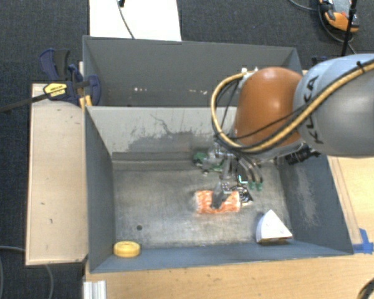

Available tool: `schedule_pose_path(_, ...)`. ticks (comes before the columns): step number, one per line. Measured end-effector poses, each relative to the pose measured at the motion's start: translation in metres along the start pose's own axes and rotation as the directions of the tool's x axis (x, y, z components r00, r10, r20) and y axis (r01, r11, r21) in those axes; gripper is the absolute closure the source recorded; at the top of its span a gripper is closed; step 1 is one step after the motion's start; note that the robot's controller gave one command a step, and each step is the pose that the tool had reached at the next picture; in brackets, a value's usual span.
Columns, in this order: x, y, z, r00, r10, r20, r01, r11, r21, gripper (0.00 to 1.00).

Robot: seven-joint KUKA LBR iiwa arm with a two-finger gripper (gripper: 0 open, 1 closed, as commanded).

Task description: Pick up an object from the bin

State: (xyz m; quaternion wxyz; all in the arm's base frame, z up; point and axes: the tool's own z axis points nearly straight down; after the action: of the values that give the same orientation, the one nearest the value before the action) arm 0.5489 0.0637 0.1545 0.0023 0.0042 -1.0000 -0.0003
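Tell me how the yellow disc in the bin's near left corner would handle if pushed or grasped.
The disc lies flat, so a push would probably slide it, not roll it. It looks small and thin, likely light and rigid. Its low profile and closeness to the front wall may make gripping awkward.

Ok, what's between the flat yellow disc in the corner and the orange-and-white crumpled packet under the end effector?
Nothing: in the camera view, only bare grey bin floor runs from the flat yellow disc to the orange-and-white crumpled packet.
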Motion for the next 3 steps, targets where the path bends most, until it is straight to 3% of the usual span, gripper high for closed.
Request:
schedule_pose_path(1,-0.002,0.000,-0.004,1.000,0.002,0.008,-0.002,1.000,0.000,0.00)
schedule_pose_path(2,0.017,-0.041,0.062,0.998,-0.060,0.012,0.060,0.998,0.001,0.00)
schedule_pose_path(3,0.020,-0.052,0.071,0.997,-0.083,0.005,0.083,0.997,0.001,0.00)
